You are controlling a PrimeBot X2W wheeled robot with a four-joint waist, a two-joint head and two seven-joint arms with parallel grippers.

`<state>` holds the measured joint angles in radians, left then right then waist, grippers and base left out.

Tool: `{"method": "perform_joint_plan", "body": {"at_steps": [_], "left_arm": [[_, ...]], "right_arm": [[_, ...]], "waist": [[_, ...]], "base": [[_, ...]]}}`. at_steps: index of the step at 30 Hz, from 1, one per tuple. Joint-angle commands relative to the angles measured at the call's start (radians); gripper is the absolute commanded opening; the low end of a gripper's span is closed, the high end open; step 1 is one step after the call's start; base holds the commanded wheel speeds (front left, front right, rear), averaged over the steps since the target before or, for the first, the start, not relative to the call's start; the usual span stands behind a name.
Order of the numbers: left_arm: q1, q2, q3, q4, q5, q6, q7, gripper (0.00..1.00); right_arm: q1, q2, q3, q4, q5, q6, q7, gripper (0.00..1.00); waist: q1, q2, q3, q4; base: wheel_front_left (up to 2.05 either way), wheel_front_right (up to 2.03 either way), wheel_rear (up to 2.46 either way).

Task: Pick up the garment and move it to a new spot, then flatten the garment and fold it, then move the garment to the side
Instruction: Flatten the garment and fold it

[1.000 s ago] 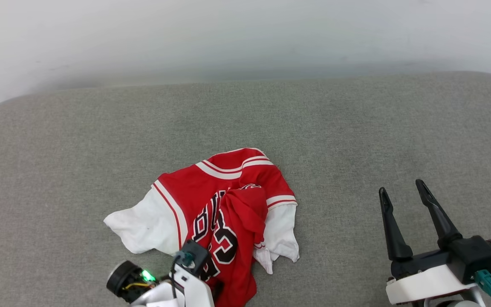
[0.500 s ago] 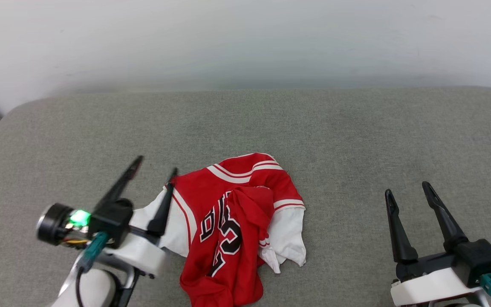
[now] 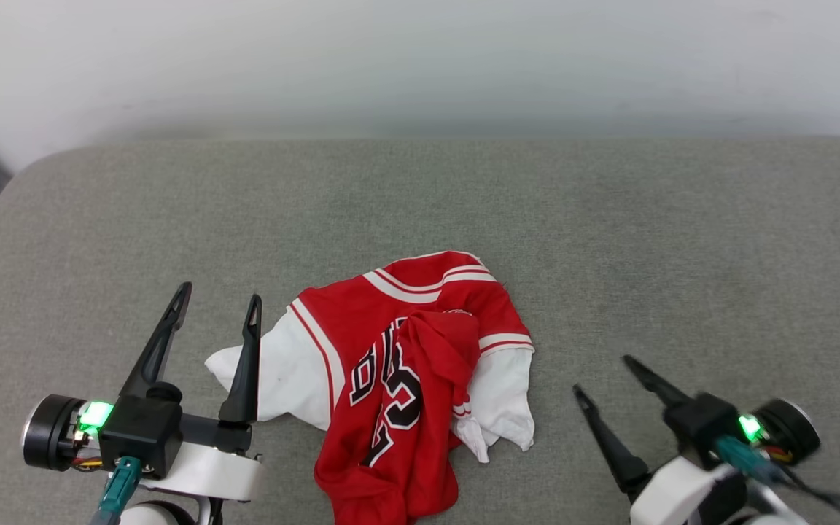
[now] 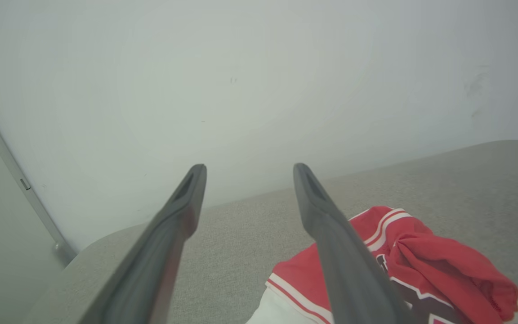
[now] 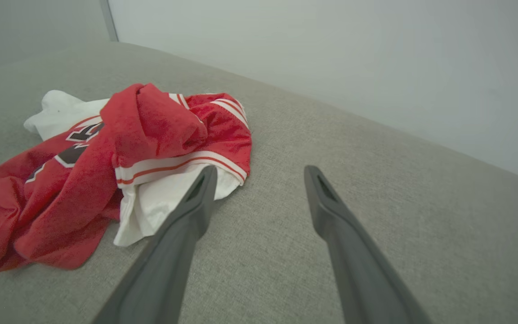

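Garment (image 3: 398, 364): crumpled red-and-white jersey heap

Red jersey T-shirt (image 3: 405, 350) was soft matt cloth, cushion (image 3: 609, 240) under it was coarse grey woven fabric, wall (image 3: 420, 65) was smooth and matt, left claw (image 3: 219, 294) and right claw (image 3: 602, 373) looked like dark matt plastic

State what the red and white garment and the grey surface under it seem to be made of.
The garment: soft, thin cloth, probably a knit jersey, cotton or synthetic I cannot tell. It slumps into loose folds and looks mostly matte. The surface: grey woven upholstery fabric, likely over padding, judging by its fine speckled weave and rounded edge. Its finish is matte.
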<state>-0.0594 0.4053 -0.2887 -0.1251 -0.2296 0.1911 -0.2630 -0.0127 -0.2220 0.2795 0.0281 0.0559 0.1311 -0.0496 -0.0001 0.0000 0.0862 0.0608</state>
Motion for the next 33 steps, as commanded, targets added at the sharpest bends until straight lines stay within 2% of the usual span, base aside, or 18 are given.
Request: {"method": "perform_joint_plan", "body": {"at_steps": [1,4,6,8,11,14,19,29,30,31,32,33], "left_arm": [[0.006,-0.012,0.009,-0.003,0.012,-0.013,-0.002,1.00],[-0.013,-0.040,0.029,-0.006,0.031,-0.039,-0.002,1.00],[-0.021,-0.057,0.039,-0.004,0.043,-0.057,-0.002,1.00],[-0.030,-0.074,0.048,-0.001,0.054,-0.075,-0.002,1.00],[-0.039,-0.100,0.059,0.006,0.069,-0.098,-0.002,1.00],[-0.050,-0.126,0.070,0.012,0.081,-0.120,-0.002,1.00],[-0.062,-0.165,0.078,0.024,0.104,-0.155,-0.002,1.00],[-0.059,-0.224,0.106,0.038,0.136,-0.198,-0.002,1.00],[-0.057,-0.227,0.109,0.039,0.139,-0.201,-0.002,1.00],[-0.056,-0.231,0.114,0.041,0.141,-0.206,-0.002,1.00],[-0.054,-0.234,0.118,0.043,0.144,-0.208,-0.002,1.00],[-0.052,-0.235,0.124,0.045,0.148,-0.210,-0.002,1.00]], "right_arm": [[-0.039,-0.045,0.049,-0.021,0.038,-0.001,0.082,1.00],[-0.096,-0.119,0.131,-0.071,0.154,-0.001,0.293,1.00],[-0.133,-0.141,0.155,-0.091,0.236,-0.001,0.433,1.00],[-0.176,-0.174,0.182,-0.104,0.270,-0.001,0.559,1.00],[-0.228,-0.183,0.218,-0.099,0.312,-0.001,0.710,1.00],[-0.263,-0.147,0.221,-0.062,0.370,-0.001,0.815,1.00],[-0.319,-0.146,0.260,0.015,0.358,-0.001,0.901,1.00],[-0.341,-0.147,0.290,0.166,0.334,-0.001,0.914,1.00],[-0.338,-0.148,0.288,0.180,0.330,-0.001,0.913,0.71],[-0.335,-0.153,0.290,0.192,0.324,-0.001,0.911,0.19],[-0.333,-0.161,0.295,0.200,0.321,-0.001,0.907,0.00],[-0.329,-0.168,0.301,0.204,0.321,-0.001,0.904,0.00]], "waist": [[0.0001,0.0000,0.012,0.007],[0.0001,0.0000,0.035,0.018],[0.0001,0.0000,0.050,0.029],[0.0001,0.0000,0.065,0.043],[0.0001,0.0000,0.085,0.070],[0.0001,0.0000,0.103,0.102],[0.0001,0.0000,0.135,0.160],[0.0001,0.0000,0.170,0.234],[0.0001,0.0000,0.170,0.236],[0.0001,0.0000,0.169,0.236],[0.0001,0.0000,0.168,0.235],[0.0001,0.0000,0.165,0.232]], "base": [[0.00,0.00,0.00],[0.00,0.00,0.00],[0.00,0.00,0.00],[0.00,0.00,0.00],[0.00,0.00,0.00],[0.00,0.00,0.00],[0.00,0.00,0.00],[0.00,0.00,0.00],[0.00,0.00,0.00],[0.00,0.00,0.00],[0.00,0.00,0.00],[0.00,0.00,0.00]]}}
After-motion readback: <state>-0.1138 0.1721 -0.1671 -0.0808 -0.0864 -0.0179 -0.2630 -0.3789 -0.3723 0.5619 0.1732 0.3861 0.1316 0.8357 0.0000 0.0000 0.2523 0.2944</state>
